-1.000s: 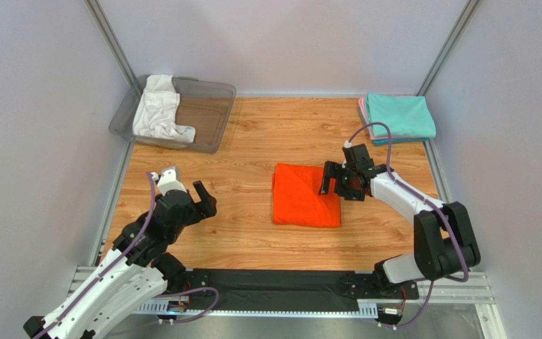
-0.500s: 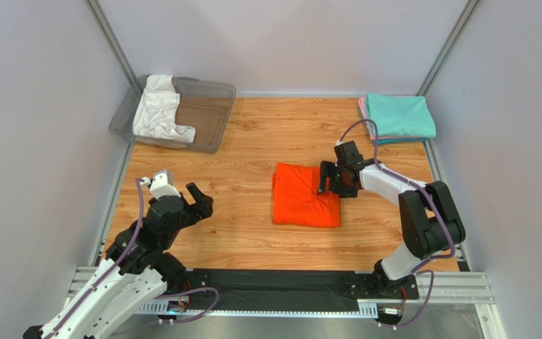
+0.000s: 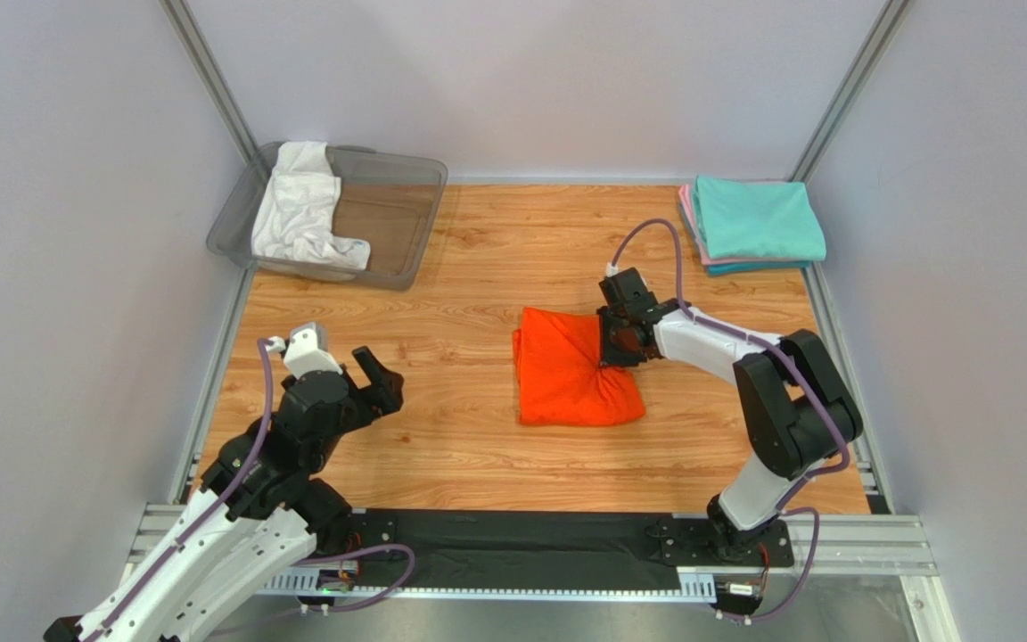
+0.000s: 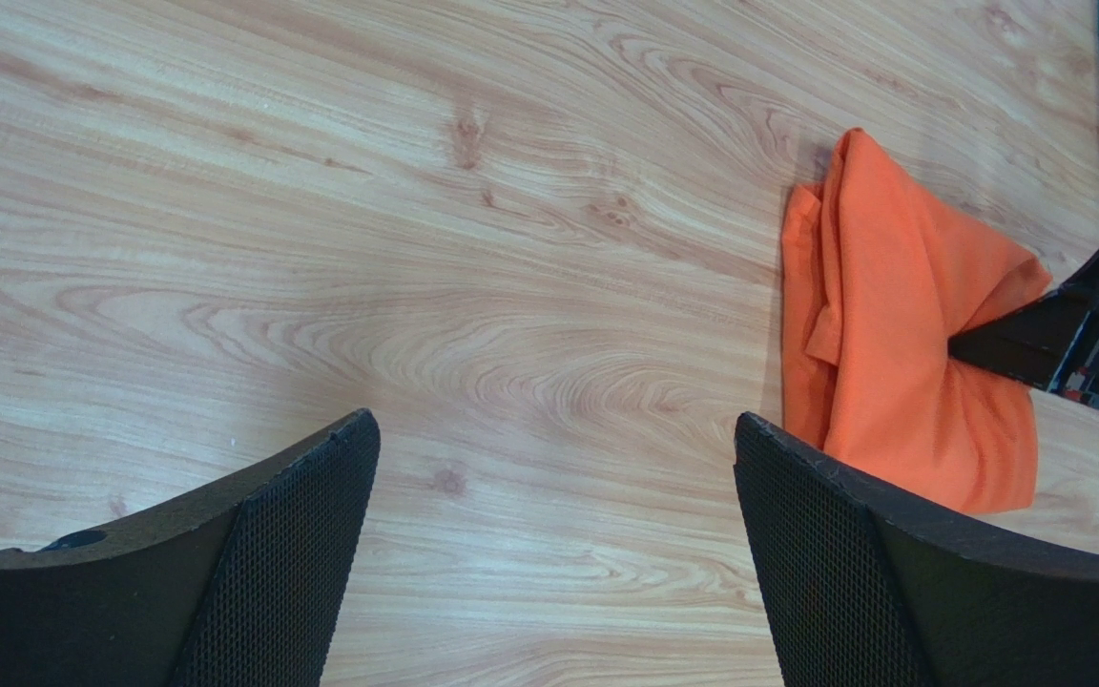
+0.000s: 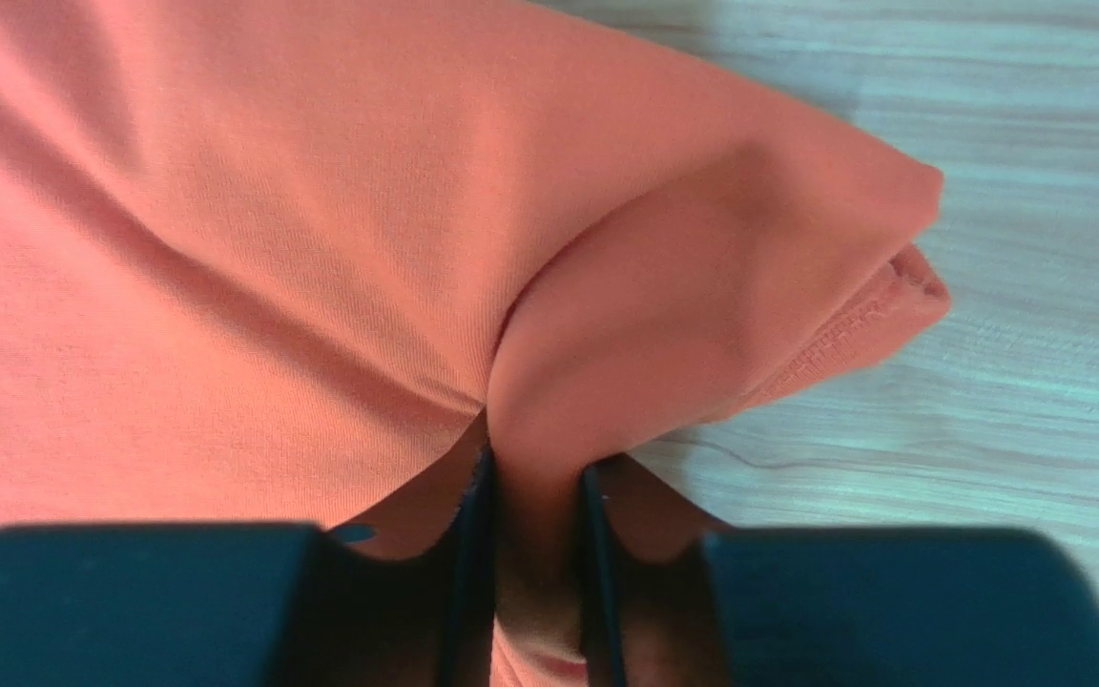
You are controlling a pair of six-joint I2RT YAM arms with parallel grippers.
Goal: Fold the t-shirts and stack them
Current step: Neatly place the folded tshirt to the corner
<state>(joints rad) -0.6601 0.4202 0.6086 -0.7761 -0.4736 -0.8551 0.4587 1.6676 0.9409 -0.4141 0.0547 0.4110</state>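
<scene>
Wooden table point(image 3: 479, 268): mid-frame, the right gripper point(image 5: 534, 487) pinches the orange t-shirt's point(image 3: 562, 385) bunched edge. The left gripper point(image 4: 553, 473) gapes lower left. The teal t-shirt point(image 3: 757, 217) lies upper right, seemingly atop a pink one point(image 3: 684, 211).

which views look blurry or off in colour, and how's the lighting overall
Right wrist view: right hand blurred up close, orange shirt washed to salmon, table greyish. Left wrist view: sharp, the table's grain warm. Top view: even light, soft shadows, no glare.

The wooden table point(image 3: 479, 261) bears an orange t-shirt point(image 3: 559, 381), a folded stack point(image 3: 753, 221), a bin point(image 3: 396, 221).
</scene>
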